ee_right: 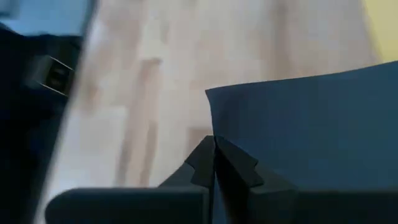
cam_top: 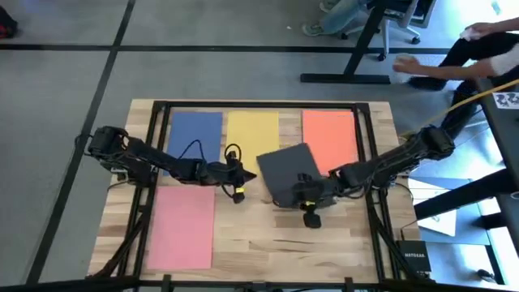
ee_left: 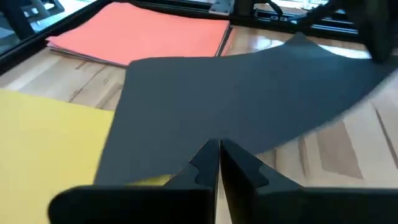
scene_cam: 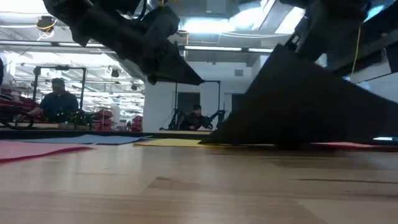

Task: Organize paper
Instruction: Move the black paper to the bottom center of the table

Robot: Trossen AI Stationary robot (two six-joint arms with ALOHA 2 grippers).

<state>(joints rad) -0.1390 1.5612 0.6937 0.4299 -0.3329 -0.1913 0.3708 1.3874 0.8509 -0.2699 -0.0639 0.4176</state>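
We find no containers on the wooden table point(cam_top: 268, 235). We take the yellow sheet point(cam_top: 252, 134) as landmark: the blue sheet point(cam_top: 195, 134) lies just beside it on one side, the orange sheet point(cam_top: 329, 136) beside it on the other, and the pink sheet point(cam_top: 182, 225) nearer the front edge, below the blue. The dark grey sheet point(cam_top: 288, 172) sits skewed between yellow and orange, overlapping the yellow's corner, one edge lifted. The right gripper point(ee_right: 214, 155) pinches that lifted edge, fingers pressed together. The left gripper point(ee_left: 219, 158) hovers at the yellow sheet's front edge, fingers pressed together, holding nothing.
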